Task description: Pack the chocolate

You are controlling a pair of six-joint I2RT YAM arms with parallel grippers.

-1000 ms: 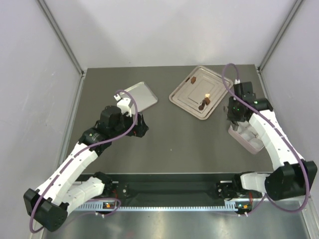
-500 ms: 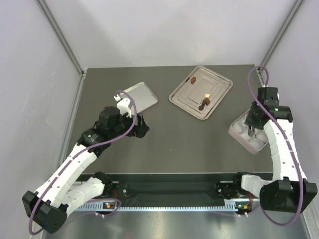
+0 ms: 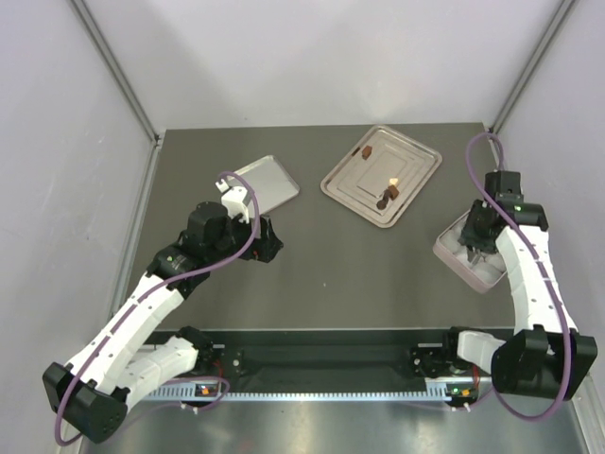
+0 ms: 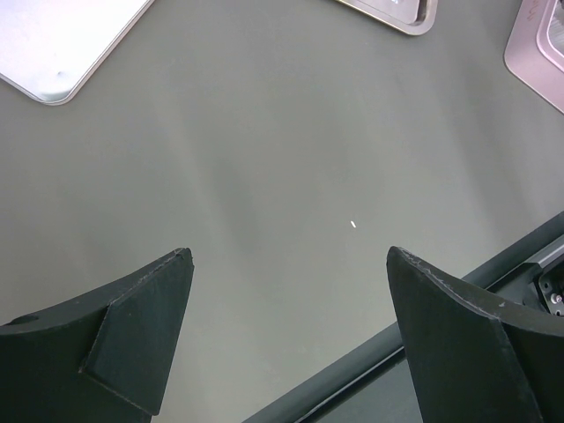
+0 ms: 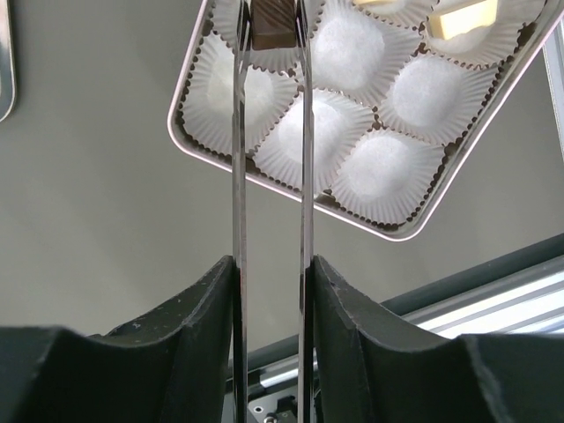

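Top view, worktop (image 3: pixel 331 274): dark and flat, with the things spread along its far half.
Top view, trays: big tray (image 3: pixel 408 151) at 1 o'clock and small tray (image 3: pixel 269 180) at 10 o'clock.
Top view, loose chocolates (image 3: pixel 387 197): several small pieces show on the big tray, not yet packed.
Top view, pink box (image 3: pixel 452 253): at 3 o'clock, close to the right edge.
Top view, right pincer (image 3: pixel 475 248): pointed down into the box.
Top view, left pincer (image 3: pixel 262 236): raised just left of centre, close to the small tray.
Left wrist view, left pincer: jaws spread wide with only bare worktop between them.
Right wrist view, right pincer: two thin blades pinch a dark chocolate (image 5: pixel 271 25) at 12 o'clock.
Right wrist view, paper cups (image 5: pixel 383 163): white frilled cups fill the box; most in sight are empty.
Right wrist view, cream chocolate (image 5: pixel 463 16): already sitting in a cup at 1 o'clock.
Right wrist view, depth: I cannot tell whether the dark chocolate is seated in its cup or just above it.
Risk, off-centre release: the piece could land on a frilled rim and tip between two cups.
Risk, sticking: soft chocolate may cling to one blade and lift out again.
Risk, snagging: a blade catching a frill could drag the light cup out of place.
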